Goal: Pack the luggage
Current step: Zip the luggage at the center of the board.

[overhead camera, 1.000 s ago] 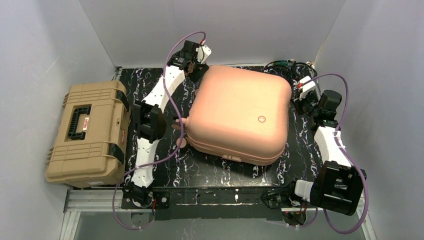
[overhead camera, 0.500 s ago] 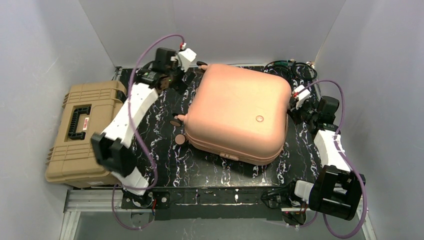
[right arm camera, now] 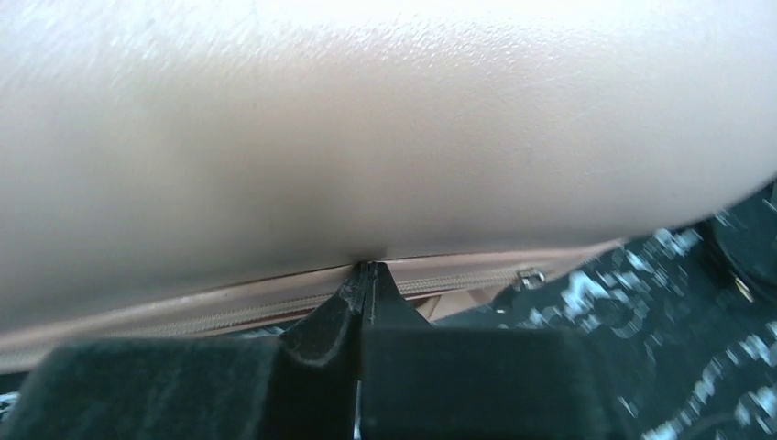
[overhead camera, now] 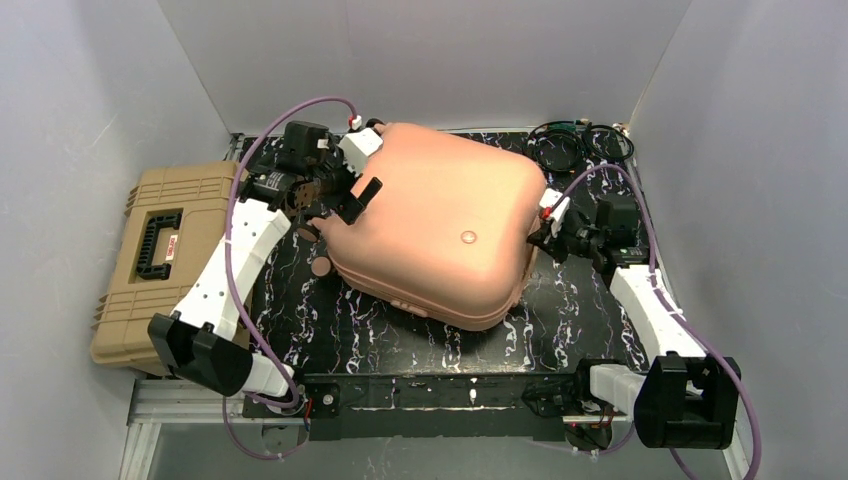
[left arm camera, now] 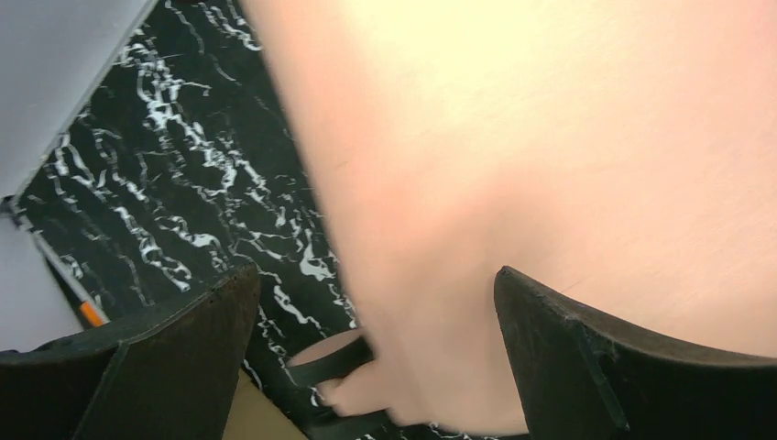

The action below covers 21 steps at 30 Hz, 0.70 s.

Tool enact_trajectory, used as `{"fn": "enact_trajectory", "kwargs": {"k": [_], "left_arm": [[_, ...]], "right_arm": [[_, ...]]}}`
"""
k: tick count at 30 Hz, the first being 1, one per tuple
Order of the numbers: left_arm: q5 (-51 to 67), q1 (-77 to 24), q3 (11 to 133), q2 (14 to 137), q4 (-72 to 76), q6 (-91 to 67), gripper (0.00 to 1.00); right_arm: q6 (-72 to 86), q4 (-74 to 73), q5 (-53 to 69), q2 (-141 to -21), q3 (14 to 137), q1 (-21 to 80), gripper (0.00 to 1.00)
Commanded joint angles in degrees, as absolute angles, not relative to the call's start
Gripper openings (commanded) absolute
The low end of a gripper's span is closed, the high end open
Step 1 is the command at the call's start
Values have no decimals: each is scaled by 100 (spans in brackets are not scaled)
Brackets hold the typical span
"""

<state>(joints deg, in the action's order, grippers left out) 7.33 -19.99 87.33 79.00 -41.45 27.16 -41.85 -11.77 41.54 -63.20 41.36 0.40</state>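
Note:
The peach-pink luggage (overhead camera: 430, 220) lies closed and flat on the black marbled table (overhead camera: 560, 320), its round logo (overhead camera: 467, 238) facing up. My left gripper (overhead camera: 342, 200) is open over its left end. In the left wrist view the gripper (left arm camera: 376, 357) straddles the blurred shell (left arm camera: 513, 137), with a wheel (left arm camera: 334, 359) between the fingers. My right gripper (overhead camera: 541, 228) is shut against the luggage's right edge. In the right wrist view its tips (right arm camera: 365, 275) touch the seam just above the zipper (right arm camera: 266, 310), under the shell (right arm camera: 366, 119). A zipper pull (right arm camera: 529, 275) sits to the right.
A tan ribbed toolbox (overhead camera: 175, 265) with a black handle stands off the table's left edge. Coiled black cables (overhead camera: 575, 145) lie at the back right. A luggage wheel (overhead camera: 321, 266) sticks out on the left. Grey walls close in on three sides.
The luggage has slid left and turned a little. My left arm swung left and its gripper came over the luggage's left end. My right gripper followed the right edge leftward.

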Motion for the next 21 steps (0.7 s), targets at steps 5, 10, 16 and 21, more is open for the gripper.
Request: {"fn": "enact_trajectory", "kwargs": {"k": [5, 10, 16, 21], "left_arm": [[1722, -2420, 9423, 8165, -4209, 2609, 98], [1445, -3060, 10005, 8600, -3746, 2400, 98], [1189, -3519, 10585, 9286, -3325, 2026, 98], [1084, -3815, 10692, 9581, -3305, 1974, 98]], "right_arm": [[-3755, -1586, 5346, -6165, 4552, -100, 5], [-3876, -1565, 5244, -6531, 4618, -465, 24], [-4360, -1040, 4620, -6614, 4132, -466, 36], [-4248, 363, 4423, -6407, 3381, -463, 43]]}}
